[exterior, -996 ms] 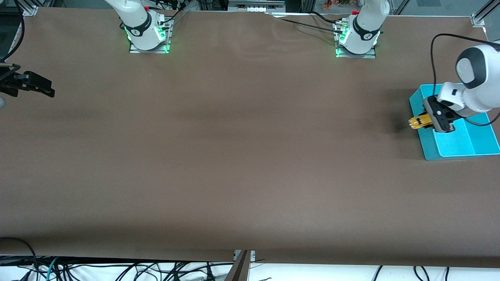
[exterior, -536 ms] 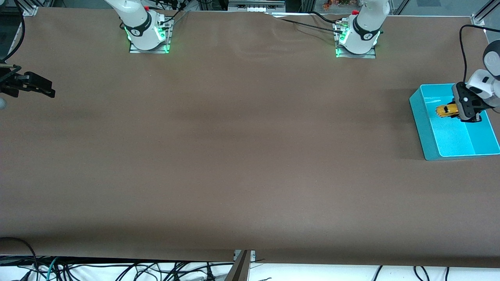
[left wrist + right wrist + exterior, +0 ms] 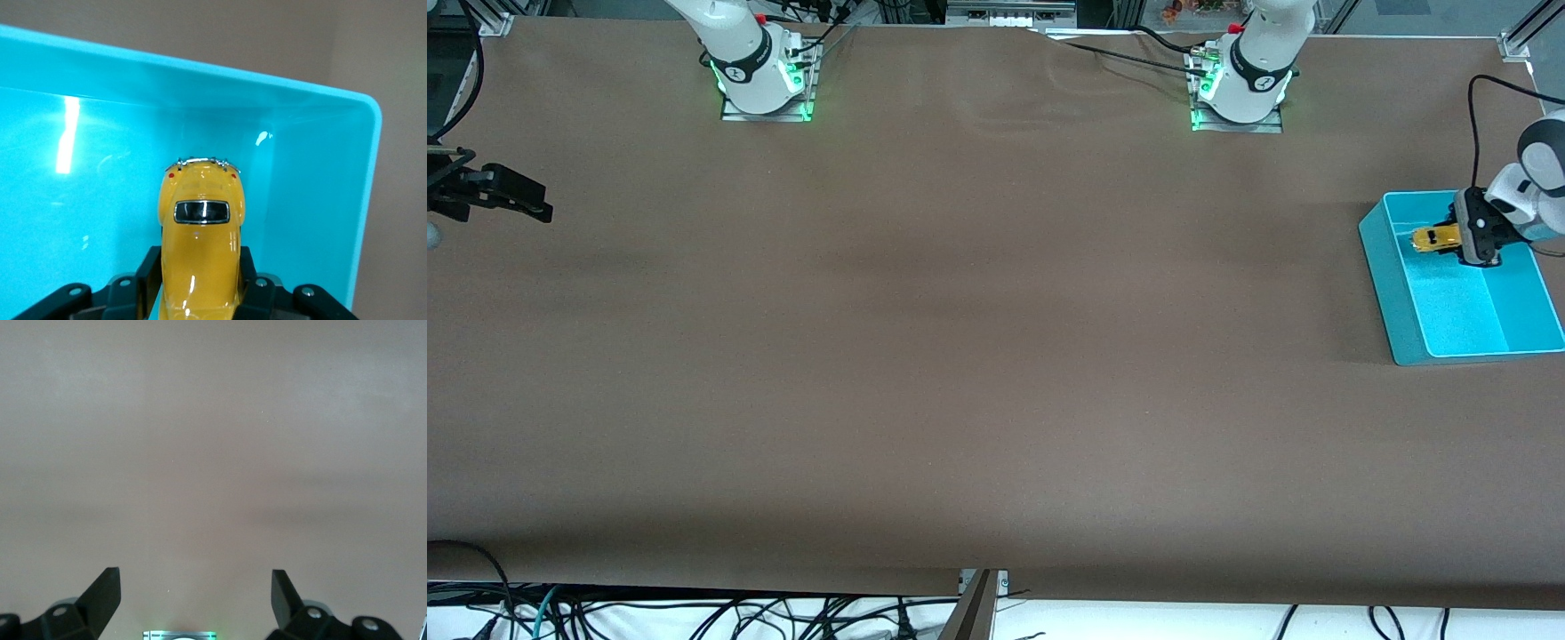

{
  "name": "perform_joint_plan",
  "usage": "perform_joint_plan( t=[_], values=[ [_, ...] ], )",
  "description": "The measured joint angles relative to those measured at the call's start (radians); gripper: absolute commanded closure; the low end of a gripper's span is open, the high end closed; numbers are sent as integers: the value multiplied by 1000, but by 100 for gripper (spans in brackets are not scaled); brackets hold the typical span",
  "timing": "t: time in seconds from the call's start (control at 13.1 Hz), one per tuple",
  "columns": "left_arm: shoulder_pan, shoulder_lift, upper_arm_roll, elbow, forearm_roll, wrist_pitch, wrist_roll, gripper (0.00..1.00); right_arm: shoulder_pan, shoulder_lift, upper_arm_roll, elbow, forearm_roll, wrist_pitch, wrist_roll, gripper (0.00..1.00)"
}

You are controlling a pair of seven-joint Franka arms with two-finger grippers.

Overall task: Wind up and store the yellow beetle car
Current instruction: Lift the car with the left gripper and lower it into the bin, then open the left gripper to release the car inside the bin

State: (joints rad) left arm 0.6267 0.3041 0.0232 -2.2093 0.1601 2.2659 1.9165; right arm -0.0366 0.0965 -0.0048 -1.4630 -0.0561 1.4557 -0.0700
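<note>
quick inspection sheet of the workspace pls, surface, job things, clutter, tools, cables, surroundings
surface: brown table cover, faintly rippled near the arm bases.
job's things: yellow beetle car held inside the teal bin at the left arm's end of the table.
clutter: nothing seen.
tools: left tool shut on the car, in the bin; right tool open, waiting over bare cover at the right arm's end.
cables: black cable looping to the left arm's wrist.
surroundings: tangled cables on the floor below the table edge.
</note>
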Motion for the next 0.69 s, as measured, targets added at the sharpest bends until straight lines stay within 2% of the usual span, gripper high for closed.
perform_joint_plan(
  t=[0.08, 0.15, 0.23, 0.69],
  values=[
    [0, 20, -1, 0, 0, 6, 0, 94, 0, 0, 0, 0, 0, 0, 0, 0],
    [0, 34, -3, 0, 0, 16, 0, 40, 0, 0, 0, 0, 0, 0, 0, 0],
    [0, 44, -5, 0, 0, 29, 0, 1, 0, 0, 0, 0, 0, 0, 0, 0],
    [0, 67, 0, 5, 0, 53, -2, 0, 0, 0, 0, 0, 0, 0, 0, 0]
  ],
)
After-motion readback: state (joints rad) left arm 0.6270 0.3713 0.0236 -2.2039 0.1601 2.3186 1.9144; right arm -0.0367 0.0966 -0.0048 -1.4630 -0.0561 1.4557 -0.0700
